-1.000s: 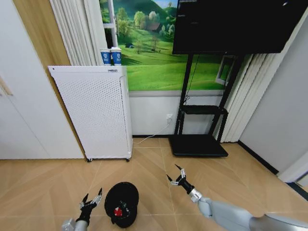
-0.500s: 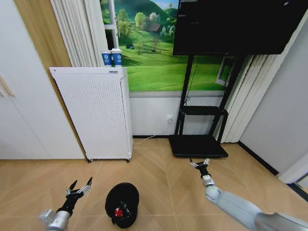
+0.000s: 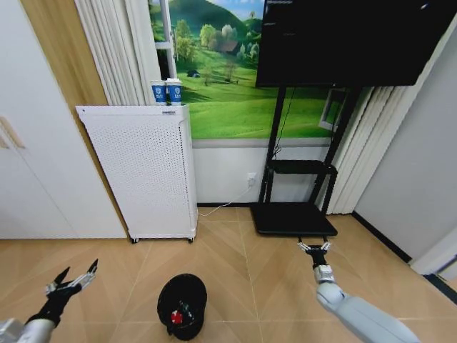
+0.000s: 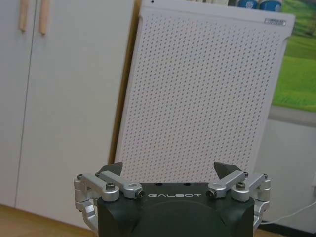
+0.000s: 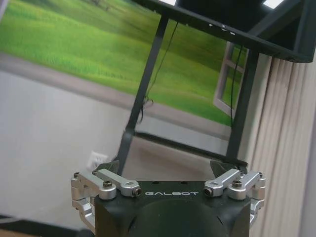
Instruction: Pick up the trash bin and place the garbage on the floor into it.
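The trash bin (image 3: 182,306) stood on the floor between my arms, red-and-white garbage (image 3: 178,314) already inside; I saw no litter on the floor, so little seemed left. My left claw (image 3: 71,279) and right claw (image 3: 315,247) spread wide, empty

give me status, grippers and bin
Left gripper open, empty, out left. Right gripper open, empty, near TV stand. Trash bin on floor, litter inside.

A white perforated cabinet (image 3: 143,171) is standing at ten o'clock, two blue-and-white cups (image 3: 166,92) sitting on top. A black TV stand (image 3: 296,193) is standing at one o'clock.
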Tool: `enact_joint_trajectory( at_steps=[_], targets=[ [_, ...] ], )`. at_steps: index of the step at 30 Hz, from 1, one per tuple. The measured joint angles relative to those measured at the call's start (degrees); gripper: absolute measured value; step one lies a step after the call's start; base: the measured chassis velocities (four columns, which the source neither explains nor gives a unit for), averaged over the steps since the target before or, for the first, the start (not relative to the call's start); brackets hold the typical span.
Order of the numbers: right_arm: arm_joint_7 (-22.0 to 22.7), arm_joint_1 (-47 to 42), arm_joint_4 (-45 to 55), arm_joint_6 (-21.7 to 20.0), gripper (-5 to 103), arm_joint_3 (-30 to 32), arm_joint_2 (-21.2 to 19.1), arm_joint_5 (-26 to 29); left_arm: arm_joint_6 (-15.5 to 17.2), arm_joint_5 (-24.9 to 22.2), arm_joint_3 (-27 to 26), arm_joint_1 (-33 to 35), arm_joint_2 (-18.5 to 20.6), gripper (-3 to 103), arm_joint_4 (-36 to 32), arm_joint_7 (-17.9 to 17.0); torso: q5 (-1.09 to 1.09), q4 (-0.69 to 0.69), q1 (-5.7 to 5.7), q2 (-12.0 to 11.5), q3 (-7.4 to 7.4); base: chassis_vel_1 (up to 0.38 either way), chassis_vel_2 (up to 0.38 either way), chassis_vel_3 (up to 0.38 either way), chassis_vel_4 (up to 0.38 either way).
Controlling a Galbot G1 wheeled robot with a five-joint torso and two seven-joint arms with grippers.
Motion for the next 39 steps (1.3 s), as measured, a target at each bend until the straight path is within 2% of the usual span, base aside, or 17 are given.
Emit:
enact_joint_trajectory(
  at_steps=[1, 2, 4, 5, 8, 11, 13, 14, 18, 20, 25, 27, 39],
  targets=[
    [-0.69, 0.81, 2.77, -0.20, 100, -0.39, -1.59, 2.22, 0.46, -0.82, -0.81, 0.04, 0.61, 100, -1.49, -0.39, 0.00, 0.00, 0.12, 0.33, 0.25, 0.000, 0.000, 0.000, 0.000],
    [-0.69, 0.81, 2.77, -0.20, 100, -0.39, -1.59, 2.22, 0.46, -0.82, -0.81, 0.04, 0.61, 100, -1.49, -0.39, 0.00, 0.00, 0.12, 0.33, 0.25, 0.000, 0.000, 0.000, 0.000],
    [-2.02, 2.59, 8.33, -1.08, 100, -1.37, -4.30, 7.21, 1.70, -2.25, -2.62, 0.20, 2.04, 100, -4.86, -0.54, -0.03, 0.01, 0.37, 1.02, 0.70, 0.000, 0.000, 0.000, 0.000],
    [-2.02, 2.59, 8.33, -1.08, 100, -1.37, -4.30, 7.21, 1.70, -2.25, -2.62, 0.20, 2.04, 100, -4.86, -0.54, -0.03, 0.01, 0.37, 1.02, 0.70, 0.000, 0.000, 0.000, 0.000],
    [-5.92, 4.54, 15.79, -2.18, 100, -4.72, -8.94, 12.21, 3.01, -1.83, -5.66, 0.99, 4.72, 100, -9.67, 2.02, -0.02, 0.02, 0.74, 2.05, 1.35, 0.000, 0.000, 0.000, 0.000],
    [-6.60, 4.90, 17.03, -2.19, 100, -5.79, -9.68, 11.75, 3.56, -1.86, -6.15, 1.30, 5.24, 100, -11.34, 2.55, -0.02, 0.01, 0.84, 2.34, 1.54, 0.000, 0.000, 0.000, 0.000],
    [-8.20, 6.19, 20.36, -2.33, 100, -9.69, -11.89, 10.88, 4.70, -1.44, -6.53, 1.78, 6.26, 100, -15.05, 3.63, 0.05, 0.00, 1.14, 3.14, 2.05, 0.000, 0.000, 0.000, 0.000],
    [-8.73, 7.05, 21.39, -2.41, 100, -11.61, -12.90, 10.87, 5.01, -1.04, -6.36, 1.75, 6.58, 100, -15.80, 3.93, 0.00, 0.00, 1.27, 3.49, 2.25, 0.000, 0.000, 0.000, 0.000],
    [-9.93, 9.01, 23.00, -2.10, 100, -15.68, -15.42, 10.84, 5.35, -0.39, -5.27, 1.06, 6.95, 100, -15.69, 4.85, 0.00, 0.02, 1.54, 4.16, 2.65, 0.000, 0.000, 0.000, 0.000],
    [-10.93, 9.13, 25.25, -1.86, 100, -16.84, -18.24, 10.88, 5.42, -0.13, -3.21, -0.64, 7.07, 100, -14.18, 5.36, -0.01, 0.01, 1.85, 4.89, 3.09, 0.000, 0.000, 0.000, 0.000],
    [-10.01, 6.87, 29.46, -2.11, 100, -15.73, -20.75, 10.48, 5.41, 1.11, -0.23, -2.80, 6.54, 100, -12.46, 5.53, -0.02, -0.01, 2.18, 5.79, 3.65, 0.000, 0.000, 0.000, 0.000],
    [-7.56, 3.97, 31.84, -2.58, 100, -14.34, -21.10, 8.84, 5.36, 1.70, 2.45, -4.44, 5.17, 100, -11.64, 5.55, 0.00, 0.00, 2.45, 6.60, 4.17, 0.000, 0.000, 0.000, 0.000],
    [-4.65, -1.73, 30.84, -3.00, 100, -11.12, -21.85, 3.98, 5.06, 5.56, 8.30, -8.09, 2.09, 100, -10.55, 5.99, 0.01, 0.00, 3.45, 9.17, 5.77, 0.000, 0.000, 0.000, 0.000]
  ],
)
